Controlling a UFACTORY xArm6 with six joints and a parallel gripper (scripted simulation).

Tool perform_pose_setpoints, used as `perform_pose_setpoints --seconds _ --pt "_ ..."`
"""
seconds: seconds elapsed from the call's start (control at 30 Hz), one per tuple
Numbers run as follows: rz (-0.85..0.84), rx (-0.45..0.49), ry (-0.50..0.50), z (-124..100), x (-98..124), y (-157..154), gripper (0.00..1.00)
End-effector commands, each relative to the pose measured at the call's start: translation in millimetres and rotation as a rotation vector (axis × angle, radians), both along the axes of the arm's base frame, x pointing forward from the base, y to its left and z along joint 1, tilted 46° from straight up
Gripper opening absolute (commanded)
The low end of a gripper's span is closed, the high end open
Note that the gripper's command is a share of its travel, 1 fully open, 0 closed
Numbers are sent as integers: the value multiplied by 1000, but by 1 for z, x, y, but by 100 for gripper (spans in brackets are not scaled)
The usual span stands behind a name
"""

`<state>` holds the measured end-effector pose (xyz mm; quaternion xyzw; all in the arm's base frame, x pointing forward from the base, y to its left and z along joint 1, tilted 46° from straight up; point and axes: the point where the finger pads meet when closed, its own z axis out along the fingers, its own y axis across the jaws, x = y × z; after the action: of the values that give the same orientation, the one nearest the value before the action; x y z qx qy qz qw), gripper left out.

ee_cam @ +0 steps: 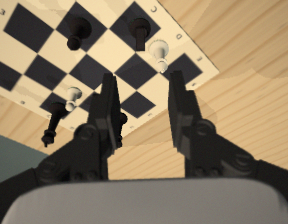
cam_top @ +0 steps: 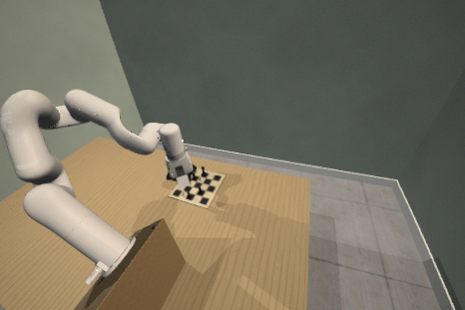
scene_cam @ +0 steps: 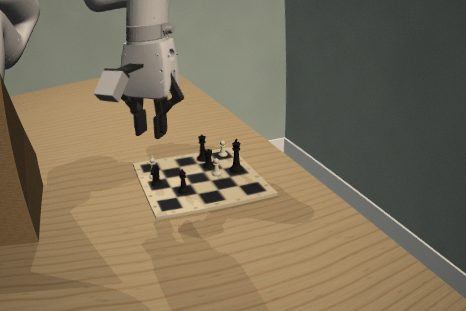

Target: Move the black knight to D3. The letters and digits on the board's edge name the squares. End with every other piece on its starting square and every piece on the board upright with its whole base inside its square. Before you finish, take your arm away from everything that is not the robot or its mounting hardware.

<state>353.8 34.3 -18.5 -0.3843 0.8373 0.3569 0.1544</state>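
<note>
gripper (scene_cam: 150, 133) is seen hanging in the air above the board (scene_cam: 260, 195), over its far left corner in the exterior view, with no piece touched. its fingers are drawn partway together, a plain gap is left between them, and nothing is held. through that gap, in the wrist view, dark and light squares of the board's edge are seen, with wooden table (scene_cam: 325, 261) beyond.

black knight (scene_cam: 208, 158) is taken to be the dark piece standing upright near the board's left edge, though the shapes are too small to be sure. the short, stocky rook in the cluster at the board's far right part is flanked by two taller black pieces (scene_cam: 235, 155) and two white pawns (scene_cam: 216, 166). nearer the board's left edge that black piece (scene_cam: 155, 173) is set just in front of a white one, and a black pawn (scene_cam: 183, 181) is placed closer to the board's middle. all pieces are seen upright.
</note>
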Motion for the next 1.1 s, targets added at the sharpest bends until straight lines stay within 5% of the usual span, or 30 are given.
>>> perform_pose_setpoints --seconds 0.0,1.07 --pt "-1 -1 -3 1 1 -1 37" --pt "-1 -1 -3 -18 1 18 37"
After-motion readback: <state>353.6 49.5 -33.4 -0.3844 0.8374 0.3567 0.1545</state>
